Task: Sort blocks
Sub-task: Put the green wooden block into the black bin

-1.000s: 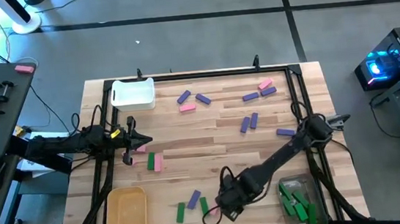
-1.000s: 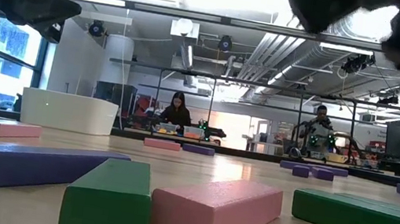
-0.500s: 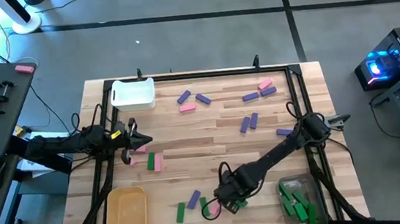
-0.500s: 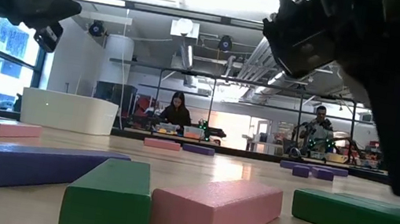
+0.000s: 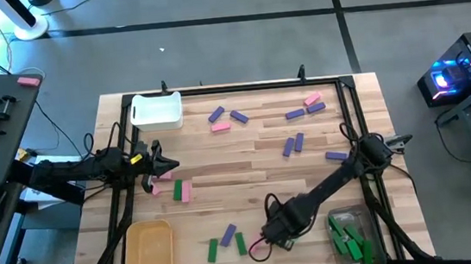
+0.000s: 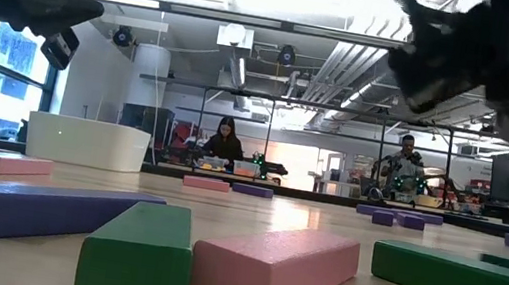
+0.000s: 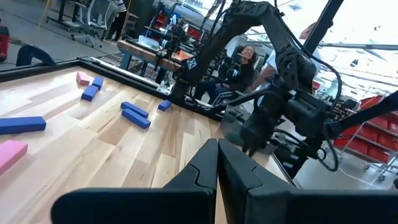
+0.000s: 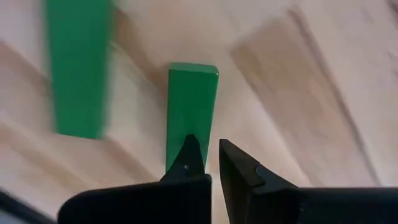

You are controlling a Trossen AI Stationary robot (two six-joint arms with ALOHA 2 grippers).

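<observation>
Your right gripper (image 8: 205,155): jaws pressed together, nothing between them, tips over a green block (image 8: 189,106) on the table (image 5: 264,159) near its front edge, beside the clear bin (image 5: 349,235) with green blocks inside. Your left gripper (image 7: 217,163): jaws closed, empty, hovering at the left edge over pink blocks (image 5: 182,190). Other blocks lie scattered; white bin (image 5: 156,111) and yellow bin (image 5: 149,254) sit left.
</observation>
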